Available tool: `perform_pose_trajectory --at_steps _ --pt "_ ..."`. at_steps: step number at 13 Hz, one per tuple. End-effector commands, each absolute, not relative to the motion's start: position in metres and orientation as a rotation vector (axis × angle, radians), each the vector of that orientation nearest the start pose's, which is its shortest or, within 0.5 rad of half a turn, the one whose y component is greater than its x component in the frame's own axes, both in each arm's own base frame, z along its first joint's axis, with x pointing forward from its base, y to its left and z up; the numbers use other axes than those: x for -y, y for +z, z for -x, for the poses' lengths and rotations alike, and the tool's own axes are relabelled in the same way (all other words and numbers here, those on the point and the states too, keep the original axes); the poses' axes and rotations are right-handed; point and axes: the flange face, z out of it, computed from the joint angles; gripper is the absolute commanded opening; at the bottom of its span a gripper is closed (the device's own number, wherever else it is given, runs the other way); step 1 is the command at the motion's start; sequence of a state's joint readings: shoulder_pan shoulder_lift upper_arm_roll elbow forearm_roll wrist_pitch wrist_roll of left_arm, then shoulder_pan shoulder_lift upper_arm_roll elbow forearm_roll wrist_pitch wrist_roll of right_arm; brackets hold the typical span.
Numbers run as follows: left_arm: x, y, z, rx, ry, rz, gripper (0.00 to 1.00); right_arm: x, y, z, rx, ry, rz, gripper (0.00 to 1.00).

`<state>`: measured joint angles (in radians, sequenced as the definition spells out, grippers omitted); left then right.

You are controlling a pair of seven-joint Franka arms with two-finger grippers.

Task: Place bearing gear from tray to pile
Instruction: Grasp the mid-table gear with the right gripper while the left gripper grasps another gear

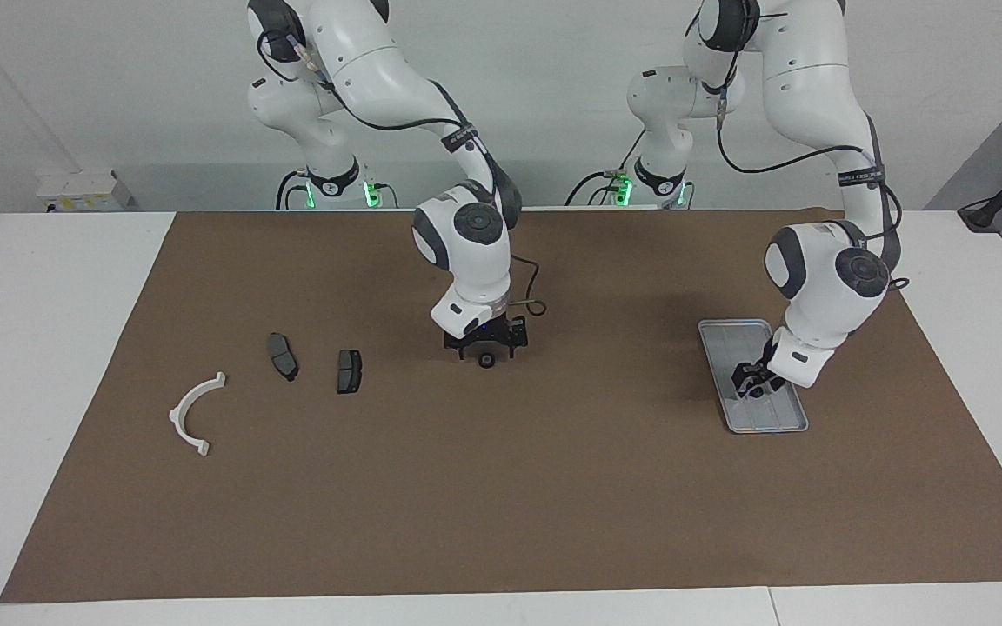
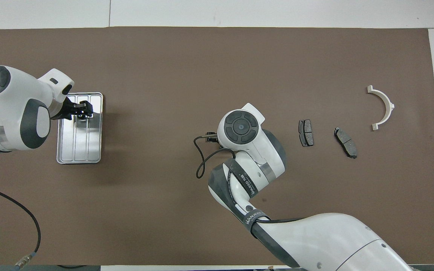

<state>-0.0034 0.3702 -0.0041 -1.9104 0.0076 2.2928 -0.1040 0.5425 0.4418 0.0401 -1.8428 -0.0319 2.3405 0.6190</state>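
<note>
The silver tray [image 1: 731,335] [image 2: 79,150] lies at the left arm's end of the mat. Just above it is my left gripper [image 1: 751,387] [image 2: 84,113], part open over a small dark bearing gear [image 1: 750,390]. A second small black bearing gear [image 1: 486,361] lies on the mat mid-table. My right gripper [image 1: 485,349] hangs low right over it, open, fingers either side. The overhead view hides that gripper and gear under the wrist. The pile lies toward the right arm's end: a white arc [image 1: 192,416] [image 2: 384,105] and two dark pads [image 1: 282,356] [image 1: 349,370].
A brown mat [image 1: 501,504] covers most of the white table. A black cable [image 2: 202,162] loops out beside the right wrist.
</note>
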Motion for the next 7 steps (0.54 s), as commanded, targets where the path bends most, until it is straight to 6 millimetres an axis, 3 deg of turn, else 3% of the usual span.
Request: perform_pose_trajectory --at_steps 1,4,7 --pt "0.000 0.302 -0.618 0.122 -0.051 3.127 0.64 -0.356 0.290 -0.546 -0.025 -0.092 3.093 1.00" --pt "-0.001 0.301 -0.618 0.115 -0.047 3.127 0.59 -0.358 0.279 -0.546 -0.025 -0.096 3.088 1.00" --pt "-0.005 0.300 -0.617 0.122 -0.044 3.127 0.58 -0.360 0.276 -0.545 -0.034 -0.092 3.090 0.90"
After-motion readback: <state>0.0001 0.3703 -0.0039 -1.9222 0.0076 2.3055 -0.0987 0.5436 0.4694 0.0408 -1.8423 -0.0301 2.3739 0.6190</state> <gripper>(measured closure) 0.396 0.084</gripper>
